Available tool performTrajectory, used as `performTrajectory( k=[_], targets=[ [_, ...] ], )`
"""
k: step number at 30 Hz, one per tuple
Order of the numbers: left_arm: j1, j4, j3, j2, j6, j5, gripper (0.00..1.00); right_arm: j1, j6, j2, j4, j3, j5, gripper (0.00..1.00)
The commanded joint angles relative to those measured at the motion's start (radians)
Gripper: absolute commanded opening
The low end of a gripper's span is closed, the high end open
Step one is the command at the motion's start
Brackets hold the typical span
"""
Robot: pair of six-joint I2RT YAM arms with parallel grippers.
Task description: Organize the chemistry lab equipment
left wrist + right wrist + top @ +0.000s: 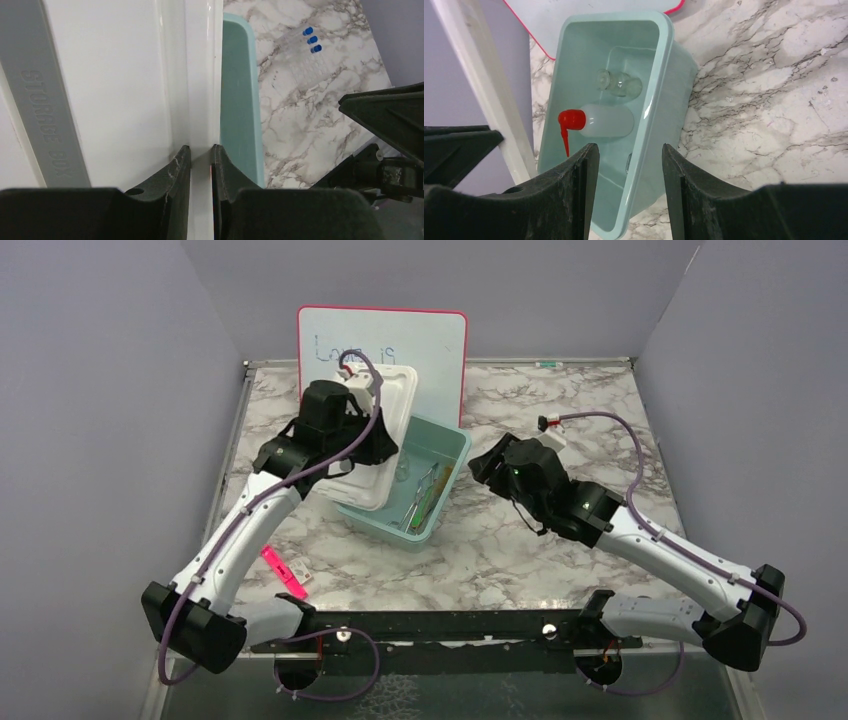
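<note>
Here, left hand (201, 152) pinching white lid (115, 75), embossed "STORAGE BOX"

Soft, even overhead light leaves faint shadows on the bench (520, 550), a glare streak runs down the white lid (125, 75), and the blue-capped tubes (311, 40) at one o'clock look slightly blurred.

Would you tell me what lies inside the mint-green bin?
A squeeze bottle, a glass flask and metal tongs show; the white lid, held by the left fingers, hides the bin on its left side.
</note>
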Motion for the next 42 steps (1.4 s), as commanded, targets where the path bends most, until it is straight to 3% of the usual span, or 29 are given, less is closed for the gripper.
performTrajectory(
  k=[1, 10, 22, 32, 39, 42],
  targets=[
    [-0.141, 0.048, 0.019, 0.052, -0.102, -0.147, 0.00, -0.005, 0.026, -0.043, -0.038, -0.028, 0.054, 0.54],
    [-0.366, -0.020, 0.078, 0.173, -0.173, -0.401, 0.00, -0.004, 0.049, -0.085, -0.079, -0.062, 0.072, 0.54],
    [-0.423, 0.001, 0.064, 0.205, -0.191, -0.340, 0.00, -0.004, 0.061, -0.101, -0.087, -0.087, 0.069, 0.54],
    [-0.422, 0.077, 0.019, 0.157, -0.181, -0.228, 0.38, -0.004, -0.012, -0.090, 0.018, -0.107, -0.039, 0.61],
    [-0.416, 0.084, 0.039, 0.121, -0.154, -0.245, 0.45, -0.005, -0.065, -0.068, 0.087, -0.116, -0.111, 0.63],
    [-0.393, 0.074, 0.037, 0.095, -0.125, -0.307, 0.55, -0.004, -0.107, -0.034, 0.119, -0.101, -0.160, 0.65]
  ],
)
